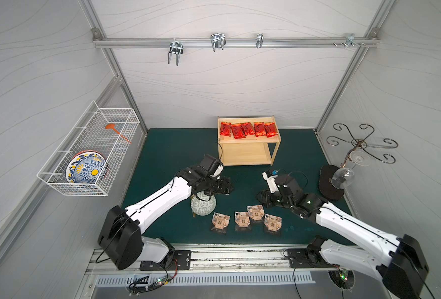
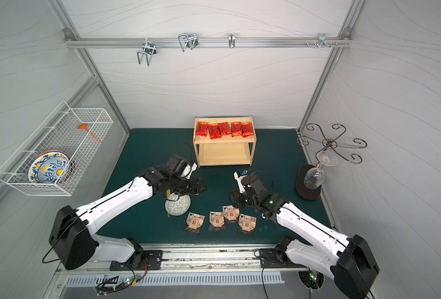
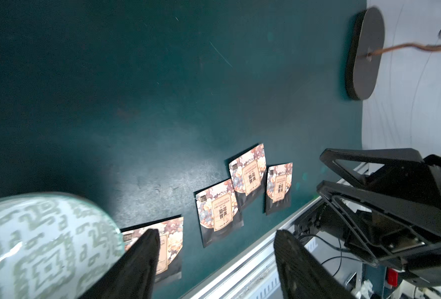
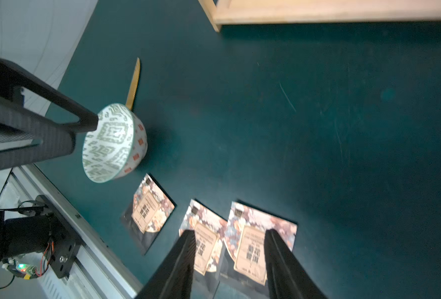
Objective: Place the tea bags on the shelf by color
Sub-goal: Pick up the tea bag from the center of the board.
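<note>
The left claw (image 1: 227, 187) hangs over the dark green mat (image 1: 172, 155). Its two fingers are spread wide and there is nothing between them. It is probably just waiting out of the way. Just beside it, on the near side, is a round white bowl with green patterns (image 1: 203, 205).

To the right of the bowl, four flat black-edged tea bags with tan pictures (image 1: 242, 220) lie in a row on the near part of the mat. Each one's long side runs from near to far. The picture end points far, toward the shelf, and the black end points near. The left one is turned a little. The third sits a bit farther back and touches the second.

Far behind them stands the small pale wooden shelf with two boards (image 1: 275, 152). Five shiny red foil tea bags (image 1: 248, 129) lie flat in a row on its top board, their long sides also running near to far. The lower board is bare, so the black-edged bags likely go there.

The right claw (image 4: 229, 233) hangs over the row's right part with its fingers spread and nothing in them, likely ready to pick one up.
</note>
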